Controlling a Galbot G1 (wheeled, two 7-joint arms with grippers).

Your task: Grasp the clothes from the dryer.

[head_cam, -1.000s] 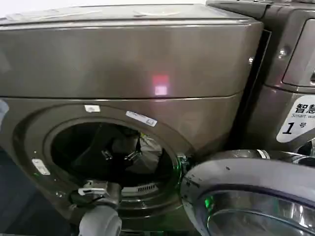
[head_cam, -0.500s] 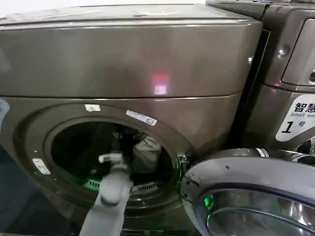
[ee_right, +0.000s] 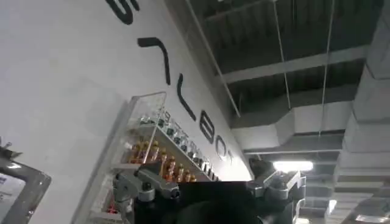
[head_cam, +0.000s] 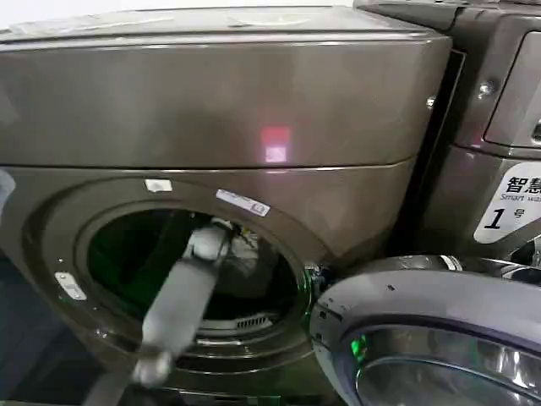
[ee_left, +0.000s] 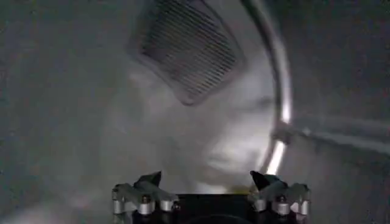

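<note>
Left arm deeper in dryer (head_cam: 254, 101).
My left gripper (ee_left: 210, 182), jaws released, has pushed farther in toward the clothes (head_cam: 245, 244).

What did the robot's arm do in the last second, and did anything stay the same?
The left arm pushed deeper through the dryer porthole; the left gripper, jaws open, is now inside the drum near the clothes and holds nothing. The clothes shifted little, if at all. The dryer, its open door and the pink light stayed as they were.
</note>
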